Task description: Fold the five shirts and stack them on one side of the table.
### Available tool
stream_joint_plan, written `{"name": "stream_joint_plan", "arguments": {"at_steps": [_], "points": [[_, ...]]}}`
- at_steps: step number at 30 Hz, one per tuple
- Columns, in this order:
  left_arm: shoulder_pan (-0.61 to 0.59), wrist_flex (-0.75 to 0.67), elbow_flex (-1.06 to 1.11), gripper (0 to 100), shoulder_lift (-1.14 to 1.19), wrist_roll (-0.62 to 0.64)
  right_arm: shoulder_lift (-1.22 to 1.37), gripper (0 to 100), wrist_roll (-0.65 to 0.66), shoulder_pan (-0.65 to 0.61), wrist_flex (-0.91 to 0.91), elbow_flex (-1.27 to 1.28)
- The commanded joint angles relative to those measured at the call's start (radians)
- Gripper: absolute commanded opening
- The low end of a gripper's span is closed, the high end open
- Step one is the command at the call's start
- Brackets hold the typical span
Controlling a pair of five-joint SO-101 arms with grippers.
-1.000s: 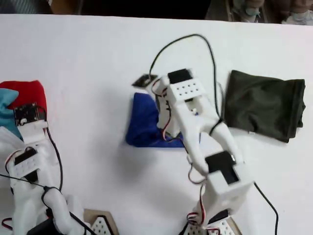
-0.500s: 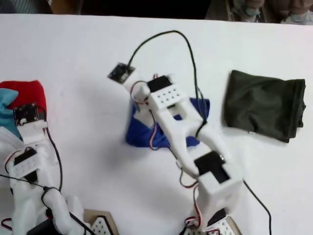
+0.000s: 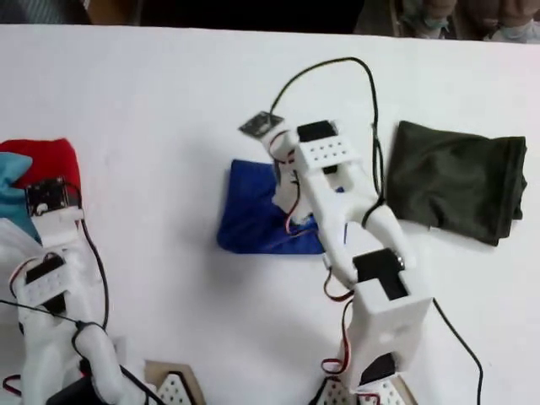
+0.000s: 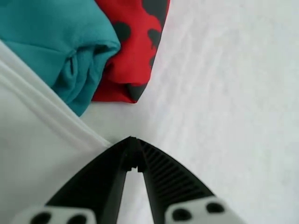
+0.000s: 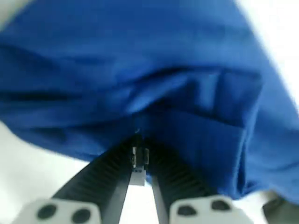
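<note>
The blue shirt (image 3: 249, 215), lying mid-table left of the dark green shirt (image 3: 456, 190), is pinched at its edge by the right gripper (image 5: 138, 158). Light and limp, it is judged best held by a doubled hem.

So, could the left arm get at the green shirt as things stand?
Probably not. The left gripper sits far left by the red shirt, while the green shirt lies far right, with the right arm and blue shirt between.
</note>
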Motion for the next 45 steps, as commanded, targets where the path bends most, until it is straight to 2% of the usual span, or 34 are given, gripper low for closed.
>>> {"name": "stream_joint_plan", "arguments": {"at_steps": [1,4,8,13,16,21,29,38,45], "points": [[0.008,-0.018,-0.004,3,-0.029,0.011,-0.016,2.1,0.044,0.018,0.117,-0.008],[0.008,-0.018,-0.004,3,-0.029,0.011,-0.068,2.1,0.089,0.015,0.189,-0.005],[0.008,-0.018,-0.004,3,-0.029,0.011,-0.216,2.1,0.095,0.007,0.168,-0.017],[0.008,-0.018,-0.004,3,-0.029,0.011,-0.268,2.1,0.071,-0.028,-0.059,-0.015],[0.008,-0.018,-0.004,3,-0.029,0.011,-0.188,2.1,0.023,-0.050,-0.183,-0.002],[0.008,-0.018,-0.004,3,-0.029,0.011,0.001,2.1,0.011,-0.079,-0.288,-0.018],[0.008,-0.018,-0.004,3,-0.029,0.011,0.096,2.1,0.011,-0.079,-0.237,-0.126],[0.008,-0.032,-0.004,3,-0.029,0.012,0.096,2.1,0.023,-0.038,-0.147,-0.032],[0.008,-0.032,-0.004,3,-0.029,0.012,0.085,2.1,0.150,0.074,0.028,-0.020]]}}
